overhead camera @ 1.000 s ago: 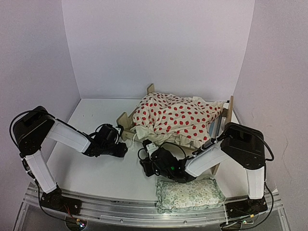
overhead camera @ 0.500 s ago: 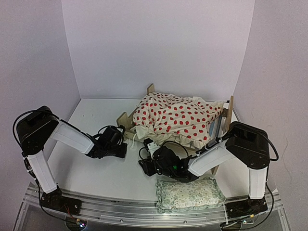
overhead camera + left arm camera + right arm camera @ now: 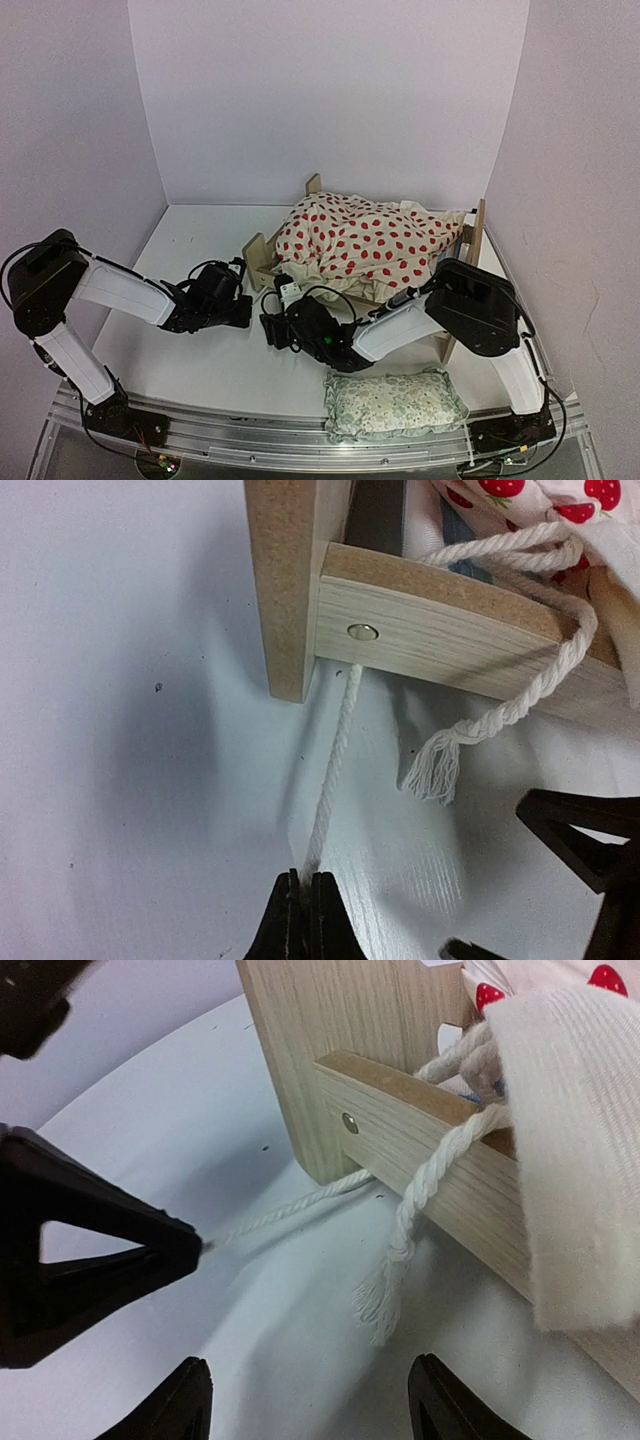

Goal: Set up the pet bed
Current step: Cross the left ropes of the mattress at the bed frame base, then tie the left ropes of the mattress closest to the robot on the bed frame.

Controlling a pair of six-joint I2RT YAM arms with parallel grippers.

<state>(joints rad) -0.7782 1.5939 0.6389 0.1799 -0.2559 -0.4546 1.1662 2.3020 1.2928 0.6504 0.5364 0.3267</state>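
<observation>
Since a second ago my right arm has swung left along the near side of the bed and its jaws have spread, while my left arm has drawn back a little and closed its fingers.

Right now the left gripper [image 3: 305, 885] is pinched tight on a thin white cord [image 3: 335, 750]. That cord runs from the fingertips up to the underside of the side rail, where the rail meets the corner post of the pet bed [image 3: 285, 580]. The right gripper [image 3: 310, 1365] stands wide and holds nothing; it hovers over the table [image 3: 190, 240] just near of the same corner.

From above, the pet bed sits at the back right of the table, long axis running left to right, its low end towards my left arm. The red-dotted cushion [image 3: 365, 240] is heaped on it, and the floral pillow [image 3: 395, 400] lies apart at the near edge.

What the coming move turns on, as I judge it, is this corner. The bed lies ahead of and to the right of the left gripper, with the cord stretched between them in a fairly straight line. A frayed rope end [image 3: 432, 770] hangs over the rail and rests on the table between the two grippers, closer to the right one. I would reach for it with the right, keeping the left's cord taut so the frame does not slide.
</observation>
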